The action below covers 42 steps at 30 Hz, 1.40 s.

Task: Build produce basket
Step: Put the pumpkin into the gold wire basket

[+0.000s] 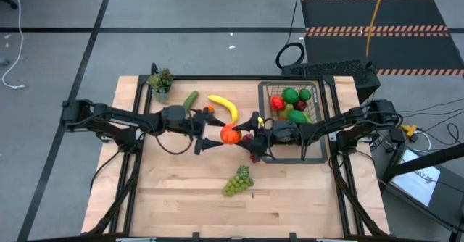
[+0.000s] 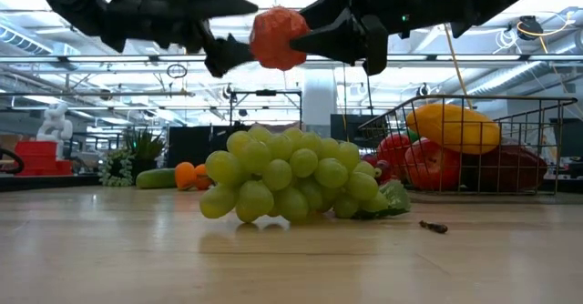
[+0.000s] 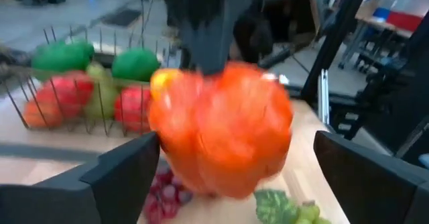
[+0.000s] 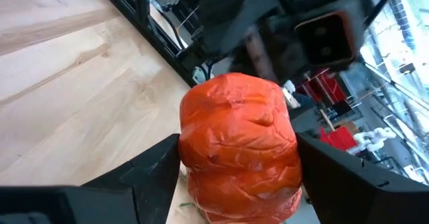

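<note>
Wooden table (image 1: 174,191), mid-air handover: right gripper (image 4: 234,177) pinches the orange produce (image 1: 230,134); left gripper (image 1: 210,135) spread clear. Next, carry level over the basket (image 1: 319,119) before releasing.

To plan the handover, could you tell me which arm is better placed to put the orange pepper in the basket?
Probably the right: the right gripper clasps the orange pepper beside the basket, while the left gripper stands open.
</note>
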### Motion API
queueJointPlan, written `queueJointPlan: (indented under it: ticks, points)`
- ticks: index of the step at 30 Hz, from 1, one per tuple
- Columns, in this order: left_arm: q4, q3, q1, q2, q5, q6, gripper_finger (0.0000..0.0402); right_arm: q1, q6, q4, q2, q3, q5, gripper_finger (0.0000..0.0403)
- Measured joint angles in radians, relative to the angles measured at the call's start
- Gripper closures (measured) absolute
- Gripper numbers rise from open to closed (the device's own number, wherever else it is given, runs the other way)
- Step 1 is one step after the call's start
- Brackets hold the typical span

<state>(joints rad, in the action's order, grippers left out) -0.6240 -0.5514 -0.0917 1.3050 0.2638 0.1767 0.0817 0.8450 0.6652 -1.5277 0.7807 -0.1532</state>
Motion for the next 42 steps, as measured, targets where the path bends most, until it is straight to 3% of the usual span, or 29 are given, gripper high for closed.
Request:
queueJointPlan:
  ticks: [8, 13, 17, 21, 27, 33, 42]
  points:
    - [0.128, -0.004, -0.085, -0.177, -0.003, -0.029, 0.0021, 0.034, -0.119, -0.003, -0.001, -0.002, -0.008, 0.013]
    - [0.222, -0.023, -0.167, -0.28, -0.007, -0.064, 0.0008, 0.075, -0.235, -0.061, 0.043, -0.002, -0.12, 0.013]
    - [0.361, -0.095, -0.231, -0.332, -0.008, -0.122, 0.0007, 0.117, -0.267, -0.244, 0.114, -0.003, -0.277, 0.013]
    - [0.498, -0.168, -0.28, -0.339, -0.027, -0.15, 0.0007, 0.174, -0.252, -0.436, 0.208, -0.003, -0.515, 0.0131]
    - [0.622, -0.189, -0.299, -0.337, -0.046, -0.149, 0.0007, 0.23, -0.335, -0.7, 0.369, -0.003, -0.792, 0.0131]
    - [0.704, -0.188, -0.299, -0.338, -0.092, -0.148, 0.0007, 0.231, -0.491, -0.982, 0.488, -0.003, -0.847, 0.0131]
    - [0.703, -0.188, -0.299, -0.338, -0.1, -0.147, 0.0007, 0.134, -0.769, -1.279, 0.551, -0.003, -0.84, 0.0131]
